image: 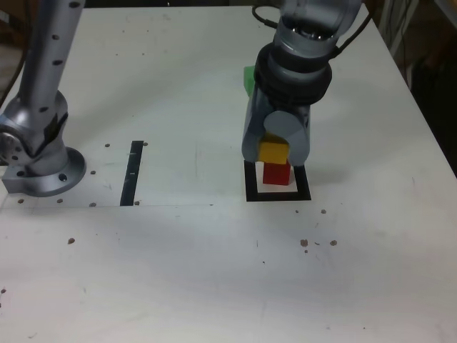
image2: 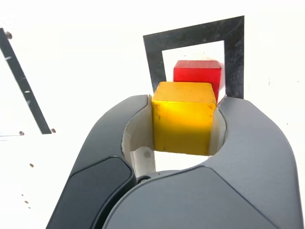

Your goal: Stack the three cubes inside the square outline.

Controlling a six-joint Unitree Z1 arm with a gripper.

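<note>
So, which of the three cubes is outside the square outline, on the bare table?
The green cube: it sits behind the arm. The red cube is inside the square outline, and the yellow cube is in the pincer.

Bright overhead light, overexposed white, soft focus

- No text, label, brand, number or sign can be read in either view.
</note>
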